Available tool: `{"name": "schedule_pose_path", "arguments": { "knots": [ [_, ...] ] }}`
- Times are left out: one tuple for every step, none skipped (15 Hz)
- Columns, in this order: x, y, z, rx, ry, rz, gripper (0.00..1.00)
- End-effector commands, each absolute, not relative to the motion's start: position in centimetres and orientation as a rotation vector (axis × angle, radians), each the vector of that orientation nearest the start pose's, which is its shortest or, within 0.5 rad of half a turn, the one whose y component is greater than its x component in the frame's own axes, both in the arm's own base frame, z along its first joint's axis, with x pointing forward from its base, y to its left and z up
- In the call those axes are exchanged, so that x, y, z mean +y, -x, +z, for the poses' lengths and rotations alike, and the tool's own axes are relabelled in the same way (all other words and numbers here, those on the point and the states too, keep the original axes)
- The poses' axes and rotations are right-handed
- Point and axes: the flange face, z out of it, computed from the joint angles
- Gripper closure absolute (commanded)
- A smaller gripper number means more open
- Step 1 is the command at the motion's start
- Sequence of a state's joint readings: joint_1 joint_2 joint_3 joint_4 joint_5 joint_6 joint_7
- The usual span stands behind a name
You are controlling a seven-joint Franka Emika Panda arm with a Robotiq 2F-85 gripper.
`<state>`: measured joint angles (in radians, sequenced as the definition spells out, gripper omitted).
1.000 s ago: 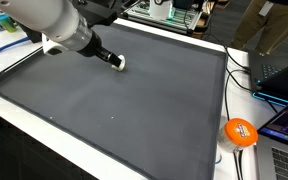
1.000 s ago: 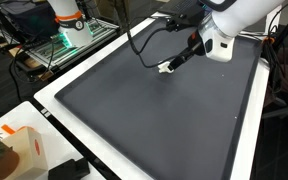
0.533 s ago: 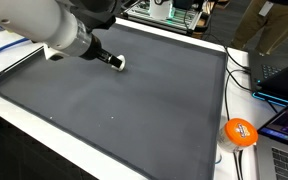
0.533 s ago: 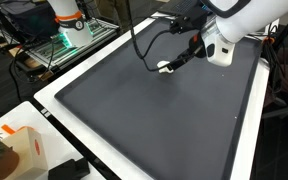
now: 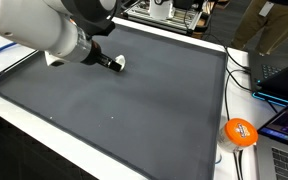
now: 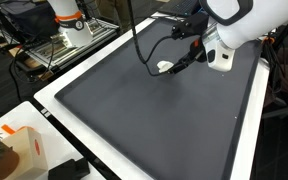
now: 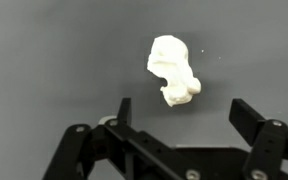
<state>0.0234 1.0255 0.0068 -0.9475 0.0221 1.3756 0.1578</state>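
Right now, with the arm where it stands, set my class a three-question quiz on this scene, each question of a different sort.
1. True or false: the gripper is shut on the white lump.
2. What does the white lump lie on? A) a dark grey mat B) a plate C) a laptop
3. Fill in: the round object beside the mat in an exterior view is ____ in colour.

Key
1. False: the jaws stand open and the lump lies free ahead of them.
2. A
3. orange

a white lump [image 7: 172,68] lies on the grey mat [image 5: 134,110].
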Motion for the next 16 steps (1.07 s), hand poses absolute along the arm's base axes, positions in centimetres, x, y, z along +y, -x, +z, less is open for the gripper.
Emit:
{"name": "schedule_pose_path", "arguments": {
  "knots": [
    [2.1,-70.8,20.5,0.239,3.000,0.996,0.00],
    [2.1,-70.7,20.2,0.240,2.997,1.001,0.00],
    [2.1,-70.7,20.0,0.242,2.998,0.998,0.00],
    [2.2,-70.6,19.8,0.244,2.996,1.002,0.00],
    [2.2,-70.6,19.7,0.245,2.995,1.010,0.00],
    [2.2,-70.6,19.6,0.249,2.996,1.009,0.00],
    [2.2,-70.6,19.4,0.252,2.996,1.012,0.00],
    [2.3,-70.6,19.3,0.255,2.995,1.015,0.00],
    [2.3,-70.6,19.2,0.255,2.996,1.016,0.00],
    [2.3,-70.6,19.1,0.256,2.997,1.020,0.00],
    [2.3,-70.6,19.0,0.257,2.999,1.020,0.00],
    [2.3,-70.6,18.8,0.256,3.001,1.020,0.00],
    [2.3,-70.6,18.8,0.256,3.003,1.018,0.00],
    [2.3,-70.6,18.7,0.255,3.001,1.020,0.00],
    [2.3,-70.6,18.6,0.253,3.001,1.024,0.00],
    [2.3,-70.6,18.6,0.254,3.002,1.021,0.00]
  ]
}}
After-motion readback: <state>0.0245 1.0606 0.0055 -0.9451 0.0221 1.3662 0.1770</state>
